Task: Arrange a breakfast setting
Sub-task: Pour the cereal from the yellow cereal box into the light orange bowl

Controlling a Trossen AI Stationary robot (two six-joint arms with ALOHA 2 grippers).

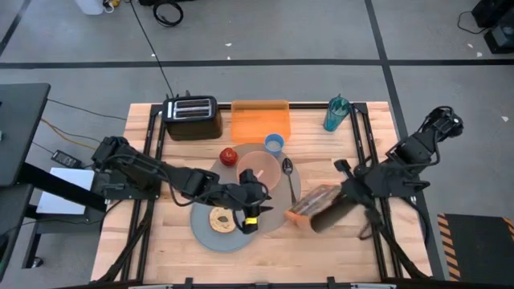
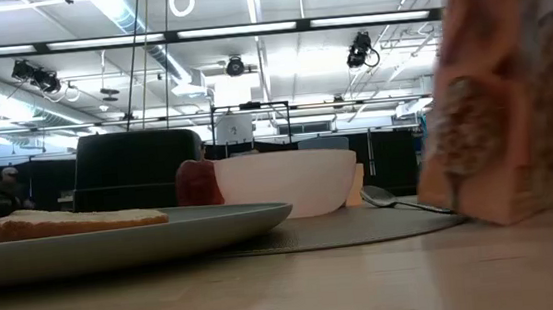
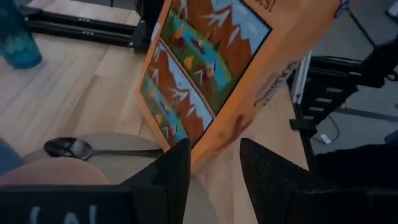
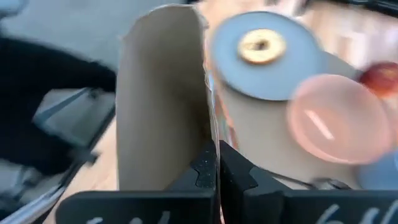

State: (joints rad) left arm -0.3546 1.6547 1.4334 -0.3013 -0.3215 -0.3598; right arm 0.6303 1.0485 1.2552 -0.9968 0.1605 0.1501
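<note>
A round grey mat (image 1: pixel 291 191) lies mid-table. On it are a pink bowl (image 1: pixel 257 166) and a metal spoon (image 1: pixel 288 172). A blue-grey plate (image 1: pixel 207 231) with a bagel (image 1: pixel 222 219) overlaps the mat's near-left edge. A red apple (image 1: pixel 229 156) and a blue cup (image 1: pixel 274 144) stand by the mat's far edge. My left gripper (image 3: pixel 214 168) is open and empty above the plate's right side. My right gripper (image 4: pixel 217 168) is shut on an orange cereal box (image 1: pixel 315 207), tilted at the mat's right edge. My right gripper pinches one wall of the cereal box at its open top edge (image 4: pixel 208 134), with one finger inside the box and one outside. The fingers come from the table's right side, slanting down. The box leans over, and its lower end (image 2: pixel 503 213) is at the table top beside the mat.
A black toaster (image 1: pixel 191 117), an orange tray (image 1: pixel 259 120) and a teal bottle (image 1: pixel 335 114) stand along the far edge. Bare wood lies in front of the plate and at the near right corner.
</note>
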